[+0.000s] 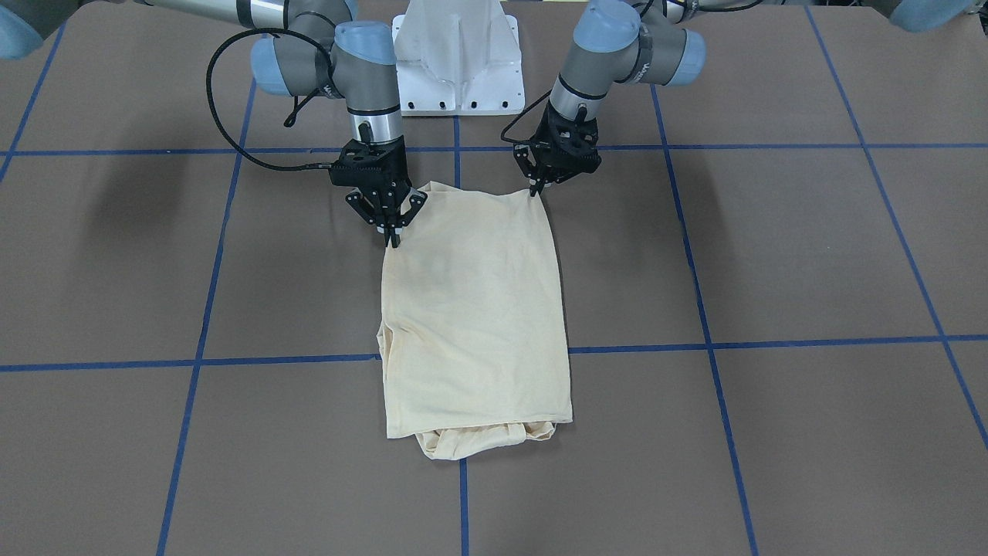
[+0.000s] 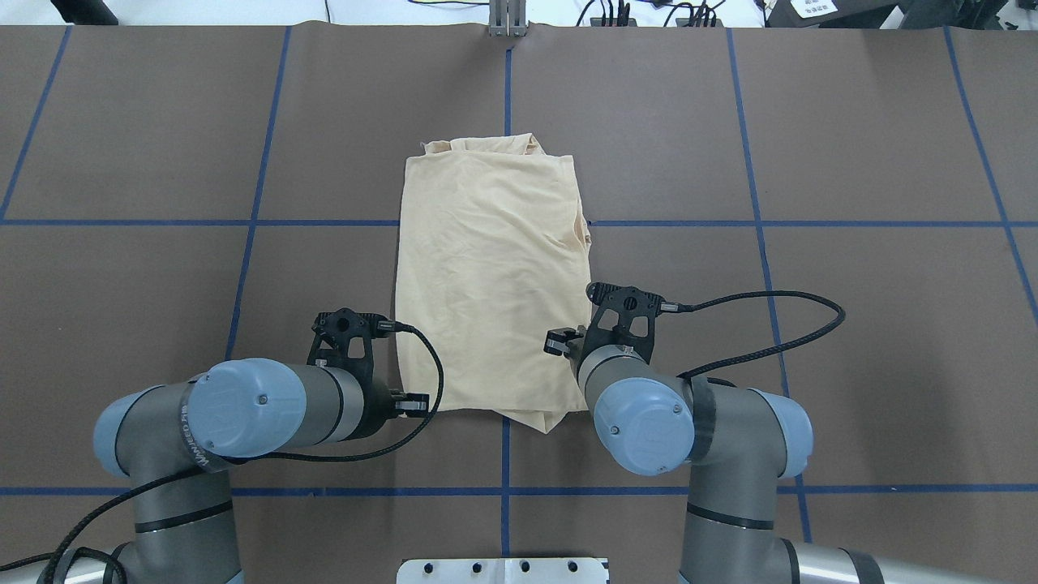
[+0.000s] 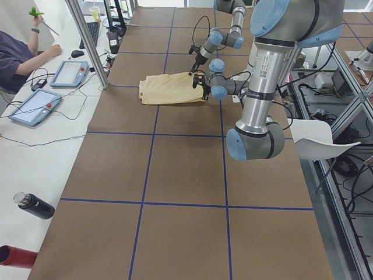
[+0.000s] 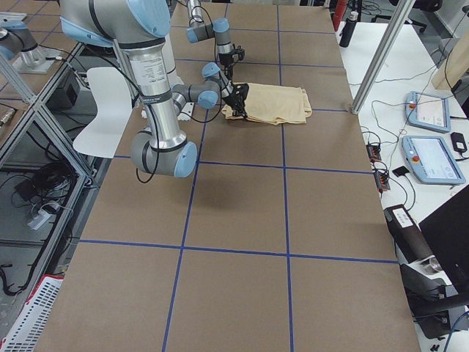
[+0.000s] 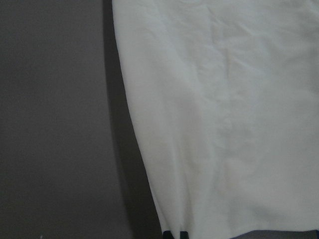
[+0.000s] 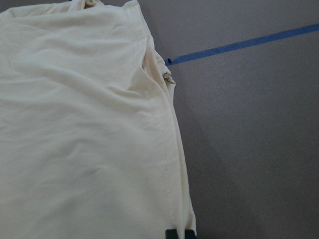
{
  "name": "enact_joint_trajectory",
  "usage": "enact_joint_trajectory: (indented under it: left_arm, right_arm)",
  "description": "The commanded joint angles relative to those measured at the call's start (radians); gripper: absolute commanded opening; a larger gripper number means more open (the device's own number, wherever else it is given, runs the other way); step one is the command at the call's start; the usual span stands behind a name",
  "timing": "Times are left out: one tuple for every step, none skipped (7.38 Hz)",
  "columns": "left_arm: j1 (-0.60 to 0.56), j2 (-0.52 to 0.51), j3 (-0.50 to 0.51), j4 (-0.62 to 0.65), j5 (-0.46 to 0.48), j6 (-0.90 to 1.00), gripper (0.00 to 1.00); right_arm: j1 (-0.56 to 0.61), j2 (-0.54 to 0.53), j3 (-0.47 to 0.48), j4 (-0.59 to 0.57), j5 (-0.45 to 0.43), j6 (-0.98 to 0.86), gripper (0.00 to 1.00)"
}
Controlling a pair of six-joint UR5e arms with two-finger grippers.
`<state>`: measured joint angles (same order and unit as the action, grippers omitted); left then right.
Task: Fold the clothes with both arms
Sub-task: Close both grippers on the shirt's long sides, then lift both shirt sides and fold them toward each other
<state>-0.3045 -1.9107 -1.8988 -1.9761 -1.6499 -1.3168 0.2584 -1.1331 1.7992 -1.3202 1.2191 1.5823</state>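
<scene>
**Shirt at the start of a fold.** The shirt (image 1: 475,309) lies on the desk (image 1: 772,255), folded to a long strip. One short end sits just in front of the white base (image 1: 459,69); the other points away from it.

Note the two corners nearest the base. The left hand (image 1: 535,190) and the right hand (image 1: 394,238) each take one, narrowed to a pinch on the hem. Judged from that grip, they are set to carry this end away from the base and halve the strip; a corner each would hold the edge taut and square.

At the end farthest from the base, bunched fabric (image 1: 471,442) pokes from under the top layer. You can see no print or neck label. From overhead the arms (image 2: 243,414) cover both pinches. The wrist cameras show only slivers of finger pads (image 6: 170,235), so you cannot tell how much cloth is caught.
</scene>
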Motion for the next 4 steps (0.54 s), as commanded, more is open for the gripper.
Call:
enact_joint_trajectory:
  left_arm:
    - [0.019,0.007,-0.15,0.113,-0.015,-0.022,0.0]
    - [0.053,0.006,-0.251,0.216,-0.015,-0.047,0.0]
    - [0.061,0.002,-0.351,0.332,-0.018,-0.05,0.0]
    - [0.064,-0.008,-0.394,0.421,-0.057,-0.048,0.0]
  right_arm:
    - [-0.045,-0.103,0.165,-0.001,0.0,0.001,0.0]
    - [-0.074,-0.166,0.255,-0.001,-0.003,0.001,0.0]
    - [-0.083,-0.21,0.319,-0.002,-0.001,-0.001,0.0]
    - [-0.085,-0.209,0.33,-0.002,0.0,-0.001,0.0]
